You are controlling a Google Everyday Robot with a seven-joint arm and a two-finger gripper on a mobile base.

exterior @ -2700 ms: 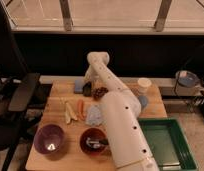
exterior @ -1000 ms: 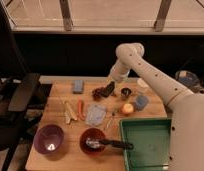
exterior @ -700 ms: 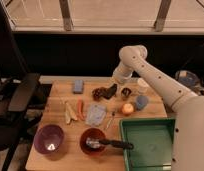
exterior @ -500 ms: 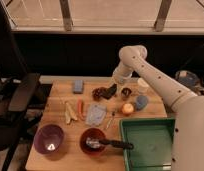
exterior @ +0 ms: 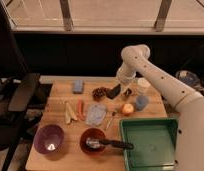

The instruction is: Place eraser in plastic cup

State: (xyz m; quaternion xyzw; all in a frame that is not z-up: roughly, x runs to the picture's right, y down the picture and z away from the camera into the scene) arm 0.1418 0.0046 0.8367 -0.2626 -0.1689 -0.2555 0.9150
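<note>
Eraser (exterior: 114, 91), a small dark block, showed against the far middle of the wooden table (exterior: 55, 107), apparently pinched in the gripper (exterior: 116, 90), whose fingers were clenched shut; whether the block hung clear of the surface or touched it could not be told; its long axis appeared tilted, running from about seven o'clock up toward one o'clock, the lower end pointing at the dark clump (exterior: 100, 93) just beside it at nine o'clock; the plastic cup (exterior: 141, 103), short and light blue, stood near, at about four o'clock from the eraser, with an apple (exterior: 127, 108) touching or nearly touching its nine o'clock side and a taller white cup (exterior: 143, 85) just beyond it at twelve o'clock; a small dark cup (exterior: 127, 92) lay between eraser and target. To do the carry well, the arm would likely need to lift high enough to pass over that dark cup, centre above the blue rim, tip the block end-down, and release low.
</note>
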